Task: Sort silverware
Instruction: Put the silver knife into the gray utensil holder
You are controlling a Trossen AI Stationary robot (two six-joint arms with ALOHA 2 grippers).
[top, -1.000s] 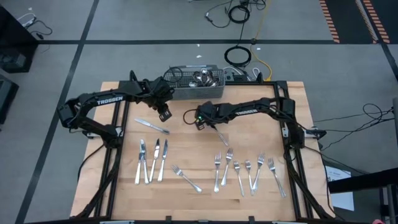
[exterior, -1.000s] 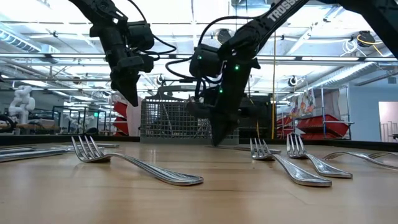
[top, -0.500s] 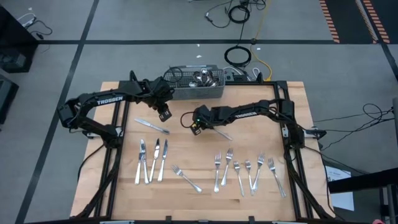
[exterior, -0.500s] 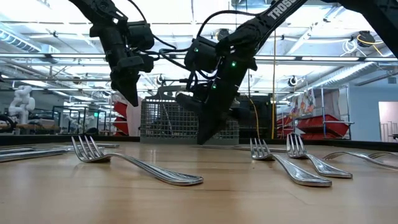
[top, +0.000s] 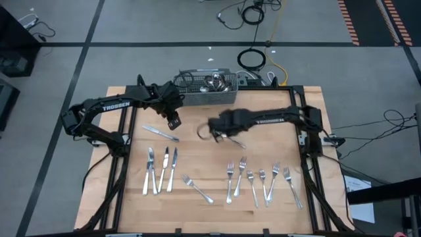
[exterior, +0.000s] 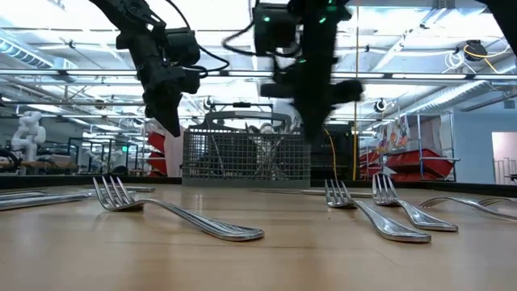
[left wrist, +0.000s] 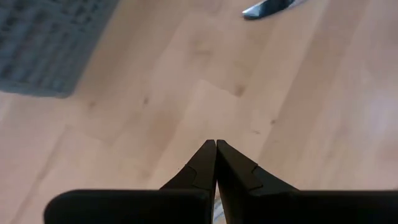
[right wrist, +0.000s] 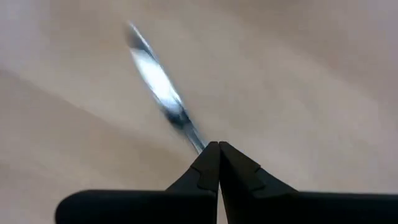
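Note:
My right gripper (right wrist: pixel 217 144) hangs over the table's middle (top: pixel 217 133), shut and empty above a slim silver piece of silverware (right wrist: pixel 155 78). The piece is blurred, with a long flat shiny end. My left gripper (left wrist: pixel 216 143) hovers shut near the grey wire-mesh basket (top: pixel 205 89), with nothing seen between its fingers. A table knife (top: pixel 160 133) lies flat on the wood just beside it. Four knives (top: pixel 161 170) lie in a row near the front left. One fork (top: pixel 197 189) lies at the front middle, and several forks (top: pixel 263 181) at the front right. My right gripper holds nothing between its two fingertips, which come from above and point steeply down. The wide shiny end (right wrist: pixel 149 65) lies beyond the fingertips. The piece lies on the table; blur hides the rest.
The basket (exterior: pixel 246 153) stands at the table's far edge and holds more silverware. Bare wood (top: pixel 204 158) lies between the knife row and the forks. Cables and a power strip (top: pixel 253 78) lie behind the table.
My right gripper has risen well above the table, staying shut. It has tipped more steeply down and left the silver piece on the wood. It first drifted a little toward the table's left, then came back.

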